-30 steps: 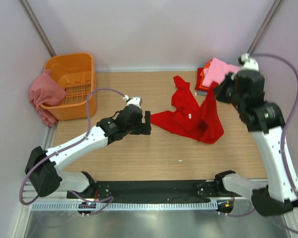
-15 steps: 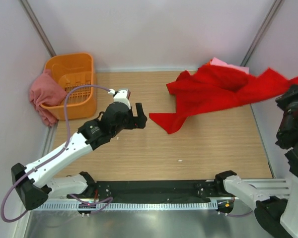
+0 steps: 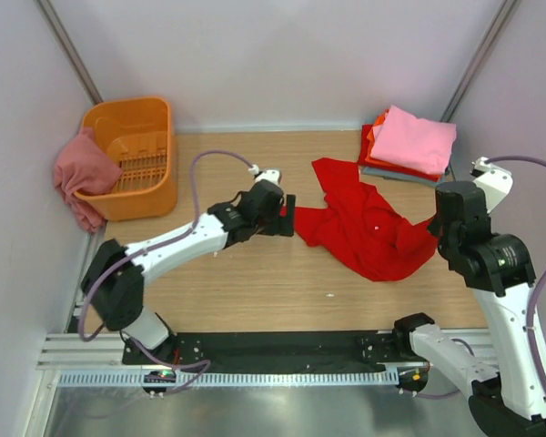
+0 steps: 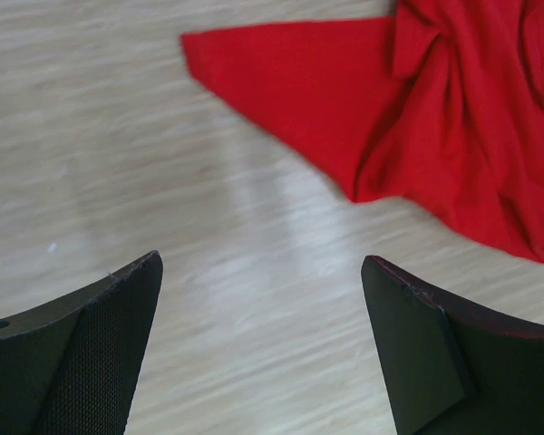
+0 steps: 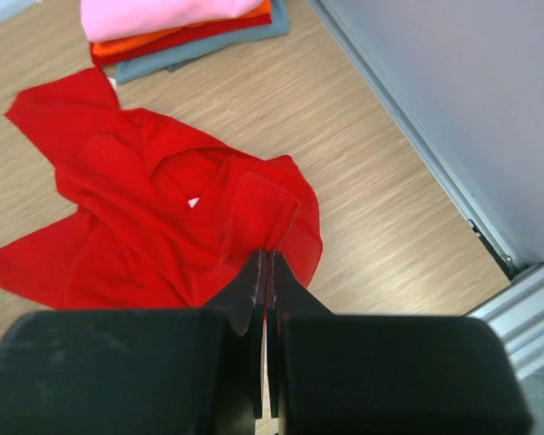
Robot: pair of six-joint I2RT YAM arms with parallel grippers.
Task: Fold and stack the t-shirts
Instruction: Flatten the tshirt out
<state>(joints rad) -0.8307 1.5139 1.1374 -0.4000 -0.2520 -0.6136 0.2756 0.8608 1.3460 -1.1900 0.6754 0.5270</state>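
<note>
One folded stack (image 3: 408, 144) sits done — the red shirt (image 3: 369, 228) lies crumpled, unfolded, on the desk (image 3: 255, 282). The left tool (image 4: 263, 272) gapes open beside it; the right tool (image 5: 266, 263) is pinched closed.

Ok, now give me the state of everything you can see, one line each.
red t-shirt: crumpled, unfolded, on the table
folded stack: neatly folded, pink on top
dusty rose shirt: unfolded, draped over basket's side
basket: upright
left fingers: open, empty
right fingers: shut, at red t-shirt's edge
</note>
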